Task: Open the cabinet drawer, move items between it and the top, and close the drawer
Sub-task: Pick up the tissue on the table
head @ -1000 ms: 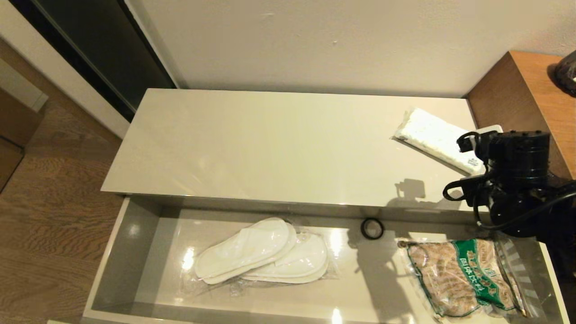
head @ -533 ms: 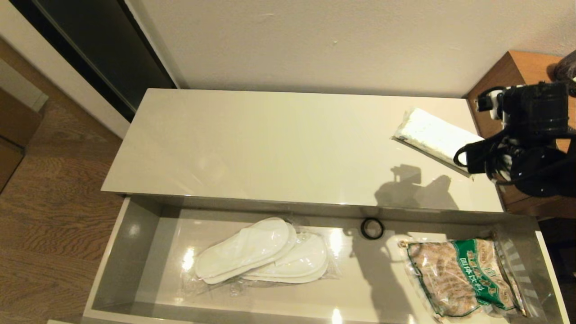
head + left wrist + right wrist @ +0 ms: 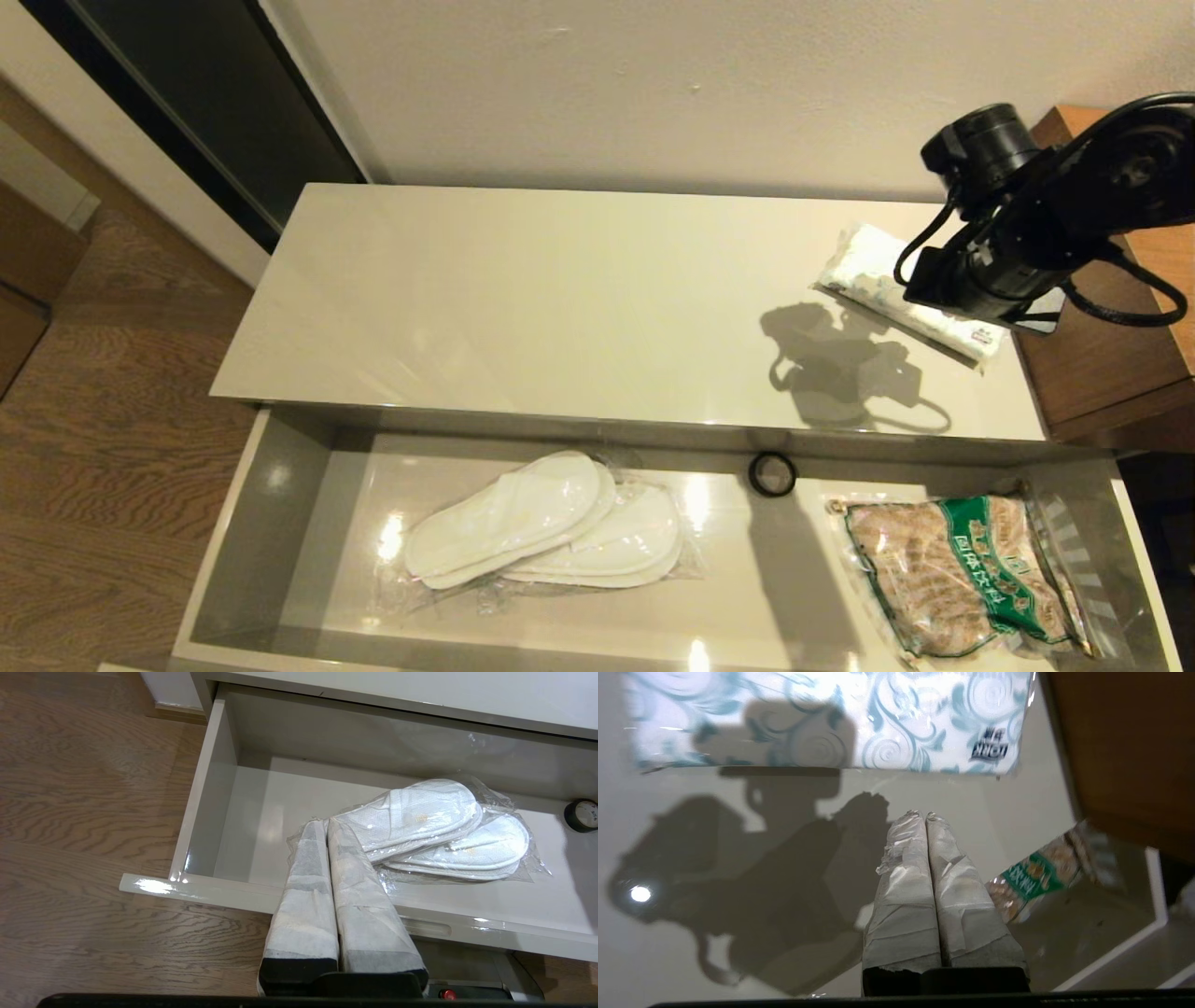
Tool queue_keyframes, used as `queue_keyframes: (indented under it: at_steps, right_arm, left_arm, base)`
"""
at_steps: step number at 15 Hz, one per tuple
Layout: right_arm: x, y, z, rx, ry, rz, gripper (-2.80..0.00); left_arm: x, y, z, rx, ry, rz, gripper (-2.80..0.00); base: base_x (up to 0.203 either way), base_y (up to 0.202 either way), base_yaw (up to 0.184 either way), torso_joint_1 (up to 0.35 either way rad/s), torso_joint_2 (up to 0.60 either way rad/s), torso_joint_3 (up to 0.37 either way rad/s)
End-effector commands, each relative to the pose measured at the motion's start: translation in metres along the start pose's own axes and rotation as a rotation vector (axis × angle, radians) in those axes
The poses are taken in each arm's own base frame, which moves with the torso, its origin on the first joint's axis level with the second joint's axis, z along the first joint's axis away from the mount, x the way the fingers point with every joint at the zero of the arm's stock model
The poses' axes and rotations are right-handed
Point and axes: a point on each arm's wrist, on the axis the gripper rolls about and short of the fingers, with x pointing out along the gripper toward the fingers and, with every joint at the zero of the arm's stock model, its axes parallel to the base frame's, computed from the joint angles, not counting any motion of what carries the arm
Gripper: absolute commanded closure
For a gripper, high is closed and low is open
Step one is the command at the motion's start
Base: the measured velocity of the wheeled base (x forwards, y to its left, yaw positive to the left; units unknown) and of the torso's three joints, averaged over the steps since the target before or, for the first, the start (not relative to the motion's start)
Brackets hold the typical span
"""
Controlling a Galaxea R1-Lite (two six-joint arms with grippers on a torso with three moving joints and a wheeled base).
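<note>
The cabinet drawer (image 3: 233, 551) stands pulled out, its front rim (image 3: 210, 889) low in the left wrist view. The wrapped white slippers (image 3: 546, 523) (image 3: 434, 826) lie in its left half. The tissue pack (image 3: 868, 271) (image 3: 831, 718) rests on the right end of the cream top (image 3: 560, 299). My right arm (image 3: 1027, 215) hangs over that pack and hides part of it. The right gripper (image 3: 924, 816) is shut and empty above the top, just short of the pack. My left gripper (image 3: 326, 823) is shut and empty over the drawer's front edge, tips near the slippers' wrap.
A green-labelled snack bag (image 3: 962, 574) (image 3: 1036, 877) lies in the drawer's right end, and a small black ring (image 3: 772, 474) (image 3: 581, 815) sits by its back wall. The taller brown wooden cabinet (image 3: 1102, 355) borders the top on the right. Wood floor lies to the left.
My right arm has risen from the drawer's right end and swung back over the top to hang above the tissue pack. The pack, slippers and drawer have not moved.
</note>
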Motion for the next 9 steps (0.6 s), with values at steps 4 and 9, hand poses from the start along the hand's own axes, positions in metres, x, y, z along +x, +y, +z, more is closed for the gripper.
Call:
queue_keyframes:
  at_steps: [4, 9]
  right_arm:
    - [0.037, 0.011, -0.010, 0.067, 0.071, -0.078, 0.00]
    - [0.015, 0.001, -0.002, 0.036, 0.041, -0.057, 0.00]
  left_arm:
    - [0.000, 0.000, 0.000, 0.000, 0.001, 0.001, 0.00]
    - [0.000, 0.000, 0.000, 0.000, 0.001, 0.002, 0.00]
  base:
    - [0.000, 0.000, 0.000, 0.000, 0.00, 0.000]
    - [0.000, 0.000, 0.000, 0.000, 0.00, 0.000]
